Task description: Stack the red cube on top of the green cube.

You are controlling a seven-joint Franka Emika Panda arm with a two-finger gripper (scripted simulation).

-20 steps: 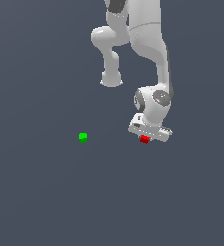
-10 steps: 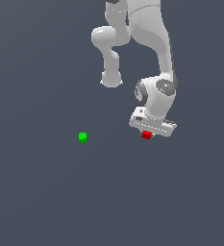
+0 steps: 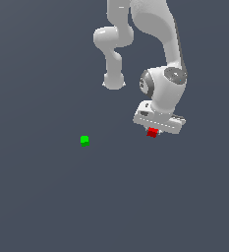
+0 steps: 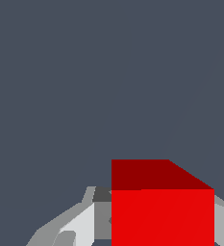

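Movement: since one second ago the gripper [image 3: 154, 132] and its wrist have risen and drifted slightly toward the exterior view's right, carrying the red cube [image 3: 152, 132] with them; the green cube [image 3: 84, 141] has not shifted.
Arm: white Panda arm [image 3: 155, 29] reaches down from the top of the exterior view, wrist turned so the hand's flat bar sits tilted just above the red cube.
Fingers: closed in on the red cube; in the wrist view one grey-white finger [image 4: 80, 221] presses against the cube's side and another shows at its opposite side. Gap between them is filled by the cube.
Red cube: held between the fingers, directly under the hand, its red front face and darker upper face filling the space between the pads in the wrist view [image 4: 161, 211]. Whether it has cleared the floor cannot be told from the exterior view.
Green cube: resting on the dark grey floor [image 3: 47, 197], well apart from the fingers, toward the exterior view's left and a little lower in that picture. Not seen by the wrist camera.
Stack: not yet made; the two cubes are apart.
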